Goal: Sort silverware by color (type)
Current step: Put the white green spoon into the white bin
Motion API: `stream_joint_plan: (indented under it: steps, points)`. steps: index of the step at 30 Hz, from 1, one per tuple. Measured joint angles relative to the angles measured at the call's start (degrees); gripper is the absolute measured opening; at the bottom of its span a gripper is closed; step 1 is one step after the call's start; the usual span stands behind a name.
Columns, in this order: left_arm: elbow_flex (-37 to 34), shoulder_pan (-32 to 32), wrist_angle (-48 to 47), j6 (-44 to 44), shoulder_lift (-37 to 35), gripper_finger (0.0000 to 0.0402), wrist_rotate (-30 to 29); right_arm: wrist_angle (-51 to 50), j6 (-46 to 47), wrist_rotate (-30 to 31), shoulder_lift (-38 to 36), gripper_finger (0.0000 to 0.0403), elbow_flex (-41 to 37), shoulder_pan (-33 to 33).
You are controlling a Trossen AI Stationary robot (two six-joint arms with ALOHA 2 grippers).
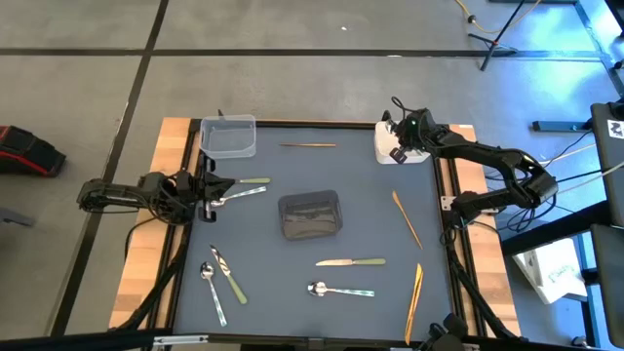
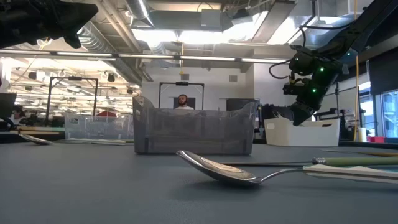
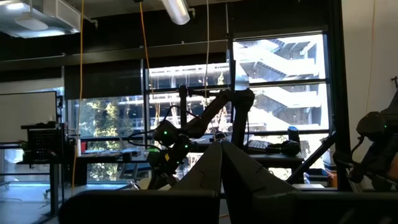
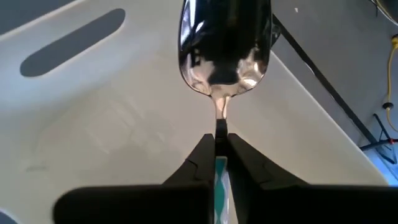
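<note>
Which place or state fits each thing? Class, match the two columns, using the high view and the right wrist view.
Things:
1. clear tub
2. dark grey tub
3. right gripper
4. left gripper

Places or states:
A. at the table's left edge
B. shut on a silver spoon, over the white tub
C. in the middle of the table
D. in a table corner on the left arm's side

Pairs: 1-D, 2-C, 3-B, 4-A
</note>
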Motion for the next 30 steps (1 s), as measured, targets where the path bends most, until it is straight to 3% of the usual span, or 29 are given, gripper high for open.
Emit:
stream_joint_plan:
  steps: [6, 11, 16, 22, 26, 30]
  points:
    - [0.0, 0.0, 0.0, -0.1, 0.0, 0.0002, 0.0, -0.7, 0.0, 0.2, -2.0, 0.0101, 0.2, 0.0]
    - [0.0, 0.0, 0.0, -0.1, 0.0, 0.0002, 0.0, -11.8, 3.0, -0.4, -6.1, 0.0144, 6.4, 1.3]
    - [0.0, 0.0, 0.0, -0.3, 0.0, 0.0002, 0.1, -20.8, 9.0, -8.6, -11.5, 0.0154, 12.6, 7.5]
    - [0.0, 0.0, 0.0, -0.7, 0.2, 0.0002, 2.9, -23.4, 17.7, -17.7, -16.3, 0.0154, 13.5, 22.4]
    - [0.0, 0.0, 0.0, -0.7, 1.5, 0.0002, 7.6, -24.8, 24.0, -17.2, -16.1, 0.0154, 13.5, 35.7]
    - [0.0, 0.0, 1.0, -1.3, 4.5, 0.0002, 6.6, -22.8, 29.4, -12.0, -13.4, 0.0154, 13.4, 50.5]
